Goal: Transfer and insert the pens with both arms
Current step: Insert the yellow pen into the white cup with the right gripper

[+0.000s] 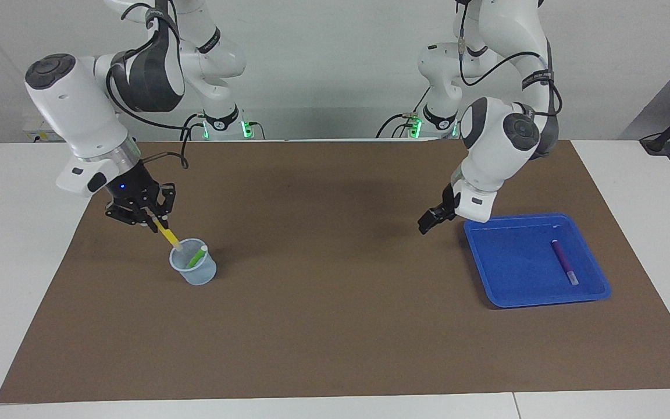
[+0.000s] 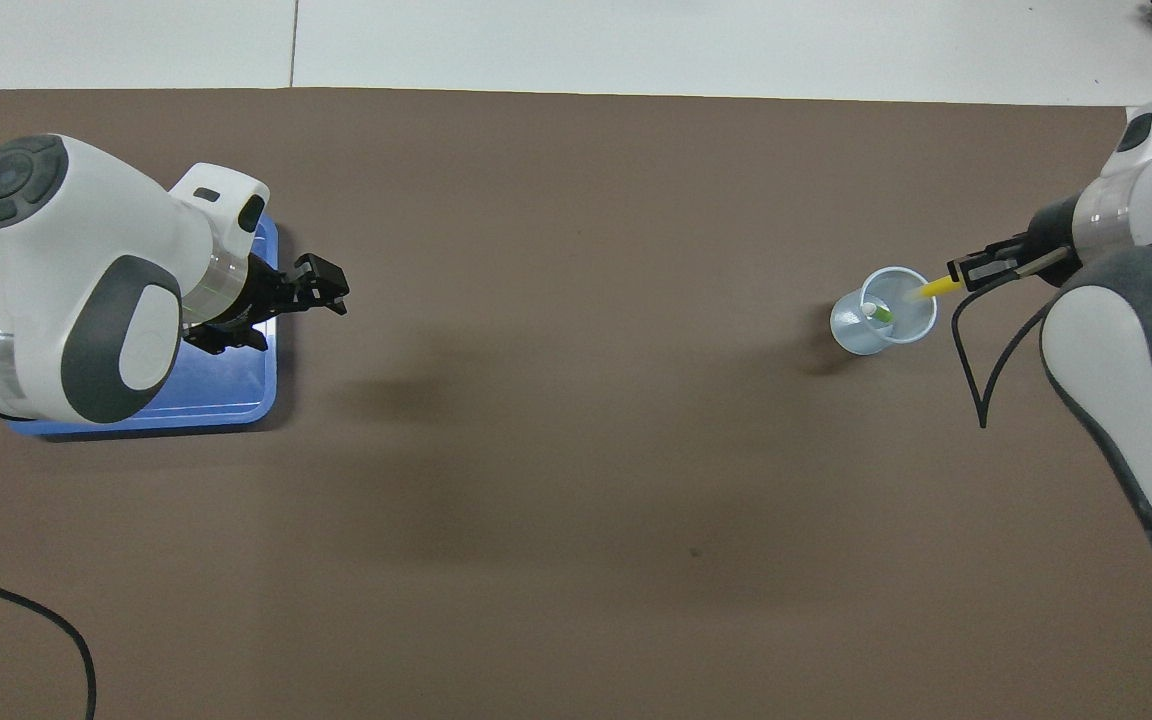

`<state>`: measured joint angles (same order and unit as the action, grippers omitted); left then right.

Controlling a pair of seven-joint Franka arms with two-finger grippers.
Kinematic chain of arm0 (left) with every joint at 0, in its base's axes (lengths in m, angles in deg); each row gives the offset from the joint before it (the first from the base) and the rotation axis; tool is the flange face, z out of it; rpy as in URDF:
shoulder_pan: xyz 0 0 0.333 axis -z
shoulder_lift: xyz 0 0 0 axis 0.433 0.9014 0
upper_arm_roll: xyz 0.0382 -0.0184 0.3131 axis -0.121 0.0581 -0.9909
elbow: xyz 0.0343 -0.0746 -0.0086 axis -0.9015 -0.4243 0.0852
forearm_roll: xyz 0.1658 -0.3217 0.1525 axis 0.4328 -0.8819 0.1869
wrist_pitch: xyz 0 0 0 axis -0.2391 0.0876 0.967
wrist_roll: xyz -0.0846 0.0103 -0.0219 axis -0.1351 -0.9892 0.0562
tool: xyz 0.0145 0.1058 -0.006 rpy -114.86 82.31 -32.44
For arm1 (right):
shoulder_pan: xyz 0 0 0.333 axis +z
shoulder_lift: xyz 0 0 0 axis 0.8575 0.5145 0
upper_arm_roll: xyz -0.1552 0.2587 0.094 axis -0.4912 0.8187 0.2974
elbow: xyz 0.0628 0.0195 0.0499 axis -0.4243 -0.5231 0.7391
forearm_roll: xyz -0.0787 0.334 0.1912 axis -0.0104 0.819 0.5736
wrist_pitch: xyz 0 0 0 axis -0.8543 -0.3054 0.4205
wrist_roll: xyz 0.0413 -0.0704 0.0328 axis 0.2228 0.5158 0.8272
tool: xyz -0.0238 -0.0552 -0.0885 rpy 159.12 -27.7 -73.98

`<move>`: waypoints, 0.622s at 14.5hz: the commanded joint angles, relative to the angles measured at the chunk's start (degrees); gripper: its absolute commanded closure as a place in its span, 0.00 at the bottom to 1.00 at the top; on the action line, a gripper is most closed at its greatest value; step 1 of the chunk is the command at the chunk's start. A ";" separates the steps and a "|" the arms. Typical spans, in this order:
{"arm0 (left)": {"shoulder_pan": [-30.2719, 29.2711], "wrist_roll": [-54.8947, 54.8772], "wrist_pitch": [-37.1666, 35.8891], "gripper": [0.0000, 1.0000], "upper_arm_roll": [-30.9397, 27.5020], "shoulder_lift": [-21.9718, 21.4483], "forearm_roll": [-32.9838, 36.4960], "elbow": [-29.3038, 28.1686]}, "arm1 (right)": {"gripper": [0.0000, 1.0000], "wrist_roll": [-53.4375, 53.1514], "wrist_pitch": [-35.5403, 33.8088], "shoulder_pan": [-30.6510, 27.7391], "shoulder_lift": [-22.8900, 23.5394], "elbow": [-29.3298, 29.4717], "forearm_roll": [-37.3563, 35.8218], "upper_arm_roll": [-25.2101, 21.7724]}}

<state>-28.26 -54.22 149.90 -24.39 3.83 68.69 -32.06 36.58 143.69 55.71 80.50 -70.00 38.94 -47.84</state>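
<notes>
My right gripper [image 1: 153,220] is shut on the yellow pen [image 1: 167,235], which slants down with its pale tip at the rim of the clear cup [image 1: 194,272]. In the cup leans the green pen [image 1: 198,255]. From overhead the yellow pen [image 2: 936,290] reaches over the cup [image 2: 861,340] from the right gripper [image 2: 971,271], and the green pen [image 2: 881,315] shows inside. The purple pen [image 1: 564,262] lies in the blue tray [image 1: 503,273]. My left gripper [image 1: 430,220] hangs open and empty above the mat beside the tray; overhead, the left gripper [image 2: 298,318] covers the tray [image 2: 236,385] edge.
A brown mat [image 1: 335,326] covers most of the white table [image 1: 15,244]. The cup stands toward the right arm's end, the tray toward the left arm's end. Black cables hang from both wrists.
</notes>
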 commanded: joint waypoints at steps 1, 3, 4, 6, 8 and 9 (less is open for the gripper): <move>-2.48 -5.31 1.28 0.00 0.12 -0.83 1.36 -0.90 | 1.00 0.56 1.41 -0.10 -0.86 -3.02 -1.66 0.54; -4.86 -9.18 1.80 0.00 0.03 -0.74 1.62 -0.90 | 1.00 0.64 -0.44 -0.54 -0.95 -3.02 -2.37 0.54; -5.83 -10.33 2.59 0.01 0.12 -0.65 5.19 -0.82 | 1.00 0.56 0.08 -0.45 -0.95 -3.02 -2.46 0.54; -8.19 -14.62 5.92 0.04 0.12 -0.39 10.40 -0.99 | 1.00 0.29 0.87 -0.28 -0.42 -3.63 -2.63 0.54; -10.31 -20.25 7.16 0.06 0.12 0.75 10.59 -0.55 | 1.00 0.29 5.68 -0.54 -0.50 -7.39 -2.54 0.54; -11.36 -20.88 7.34 0.10 0.12 1.02 10.59 -0.29 | 1.00 0.20 6.23 -0.54 -0.59 -7.93 -2.54 0.45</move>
<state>-37.75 -72.22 155.37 -24.72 4.20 78.02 -32.13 36.58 146.88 55.71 80.67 -74.70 37.66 -47.68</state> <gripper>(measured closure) 0.062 0.815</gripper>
